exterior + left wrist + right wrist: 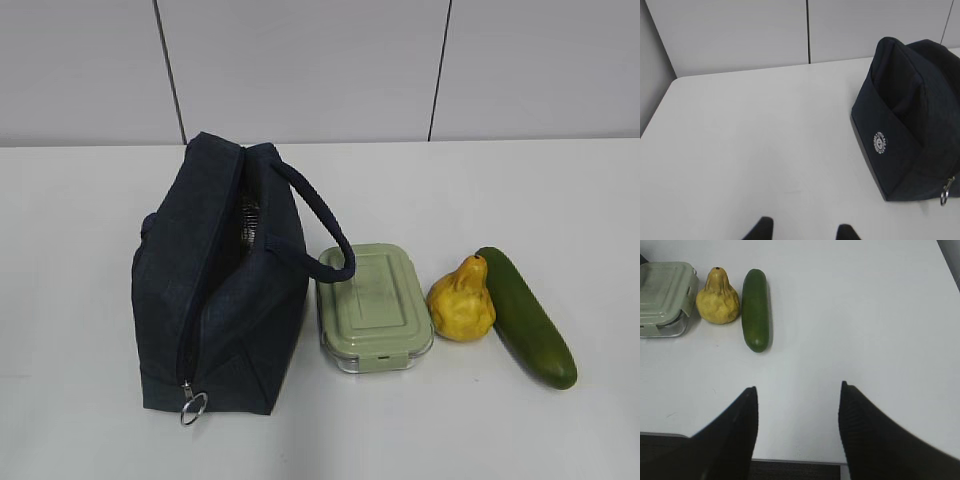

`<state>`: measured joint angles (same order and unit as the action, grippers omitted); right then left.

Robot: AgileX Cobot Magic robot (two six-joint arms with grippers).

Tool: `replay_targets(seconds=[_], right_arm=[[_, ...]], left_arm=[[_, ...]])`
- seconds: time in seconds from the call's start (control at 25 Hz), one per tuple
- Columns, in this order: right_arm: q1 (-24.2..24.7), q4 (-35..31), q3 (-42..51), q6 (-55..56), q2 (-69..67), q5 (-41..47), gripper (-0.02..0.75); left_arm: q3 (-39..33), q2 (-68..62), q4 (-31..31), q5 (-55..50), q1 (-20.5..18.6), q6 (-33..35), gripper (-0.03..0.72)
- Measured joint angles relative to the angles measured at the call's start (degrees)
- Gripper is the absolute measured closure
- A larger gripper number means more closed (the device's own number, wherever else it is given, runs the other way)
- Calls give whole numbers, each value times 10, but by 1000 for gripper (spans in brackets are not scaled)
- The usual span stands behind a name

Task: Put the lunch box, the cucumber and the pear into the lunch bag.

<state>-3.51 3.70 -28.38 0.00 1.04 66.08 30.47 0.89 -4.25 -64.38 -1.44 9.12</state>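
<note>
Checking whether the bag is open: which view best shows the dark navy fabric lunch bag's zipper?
The exterior view: the dark navy fabric lunch bag shows its unzipped, gaping top. The left wrist view shows only its side and ring pull; the right wrist view misses it.

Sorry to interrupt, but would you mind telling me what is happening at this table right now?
Nothing is being handled yet. The lunch bag stands on the table with its zipper partly open. The lunch box, the pear and the cucumber lie in a row to its right, still outside. The left claw and the right claw are both open and empty, hovering over bare table.
</note>
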Motion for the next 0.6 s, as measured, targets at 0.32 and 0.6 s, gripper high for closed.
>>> replay_targets(seconds=[0.32, 0.6], right_arm=[[0, 0, 0, 0, 0, 0, 328], [0, 0, 0, 0, 0, 0, 328]], left_arm=[[0, 0, 0, 0, 0, 0, 447], [0, 0, 0, 0, 0, 0, 447]])
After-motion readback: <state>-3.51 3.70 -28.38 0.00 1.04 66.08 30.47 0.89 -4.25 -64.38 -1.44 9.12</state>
